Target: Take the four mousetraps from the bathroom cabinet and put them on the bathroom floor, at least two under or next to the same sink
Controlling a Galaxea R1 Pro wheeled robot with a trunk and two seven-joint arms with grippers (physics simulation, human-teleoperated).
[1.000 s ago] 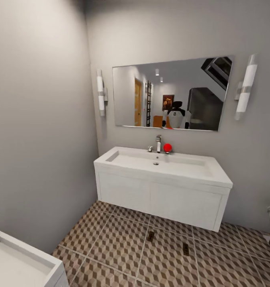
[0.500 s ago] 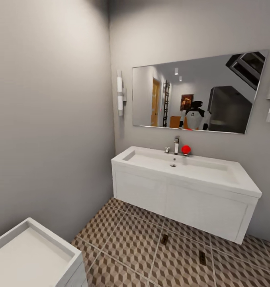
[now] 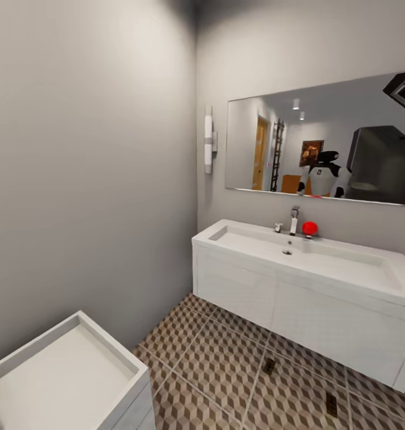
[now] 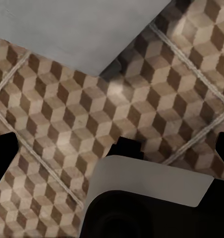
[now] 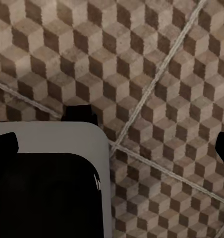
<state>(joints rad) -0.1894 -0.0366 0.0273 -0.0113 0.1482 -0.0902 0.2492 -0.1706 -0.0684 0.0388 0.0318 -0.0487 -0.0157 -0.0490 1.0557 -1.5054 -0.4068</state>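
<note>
Brown, beige and white cube-patterned floor tiles (image 4: 156,106) with pale grout lines lie beneath a flat grey slab (image 4: 77,29) and a white-and-black rounded robot body (image 4: 146,198).

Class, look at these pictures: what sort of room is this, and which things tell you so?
A bathroom: a white sink with a tap, a wall mirror above it, and cube-patterned floor tiles.

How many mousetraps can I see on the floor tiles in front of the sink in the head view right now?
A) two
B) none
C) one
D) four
A: two small brown mousetraps lie apart on the cube-patterned bathroom floor, just in front of the white sink.
</note>
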